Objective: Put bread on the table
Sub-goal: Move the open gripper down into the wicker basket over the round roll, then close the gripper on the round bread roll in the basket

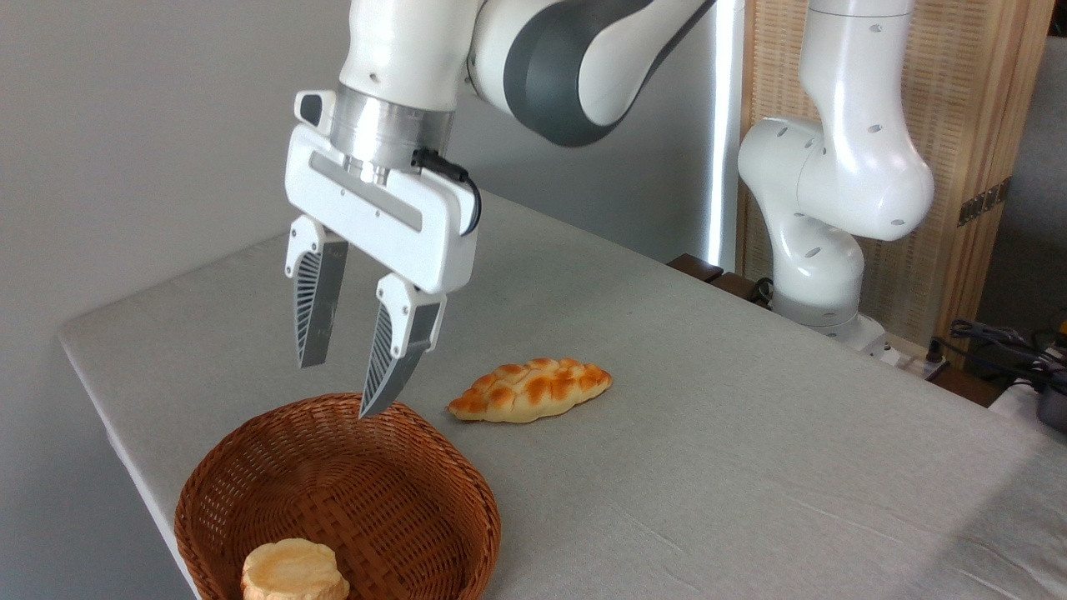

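The gripper [338,387] is held empty with its ribbed fingers parted, above the far rim of the woven wicker basket [467,492]. The bread [294,572], a ridged puck-shaped bun with a browned top, is seated against the near basket wall, not yet on the cloth-covered table [750,433]. A fingertip may be caught on the weave during descent (the braided loaf [530,389] is to be ignored)
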`<state>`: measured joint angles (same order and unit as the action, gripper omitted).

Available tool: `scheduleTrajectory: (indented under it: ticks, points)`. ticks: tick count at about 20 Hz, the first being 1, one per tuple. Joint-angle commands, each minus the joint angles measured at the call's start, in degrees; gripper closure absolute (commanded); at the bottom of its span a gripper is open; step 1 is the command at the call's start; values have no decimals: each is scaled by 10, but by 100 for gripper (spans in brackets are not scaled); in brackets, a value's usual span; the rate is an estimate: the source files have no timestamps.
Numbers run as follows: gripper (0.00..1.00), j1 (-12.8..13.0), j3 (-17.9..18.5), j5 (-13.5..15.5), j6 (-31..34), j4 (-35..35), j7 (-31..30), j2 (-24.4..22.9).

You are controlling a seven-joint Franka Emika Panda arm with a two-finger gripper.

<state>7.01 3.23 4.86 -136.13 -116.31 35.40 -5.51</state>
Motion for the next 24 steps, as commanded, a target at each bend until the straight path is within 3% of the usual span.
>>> scheduleTrajectory:
  ticks: [1,9,15,24]
  points:
    - [0,2,21,-32,-52,3,26,29]
    - [0,2,40,-91,-186,6,55,113]
    - [0,2,41,-92,-259,6,55,156]
    - [0,2,41,-92,-309,6,54,191]
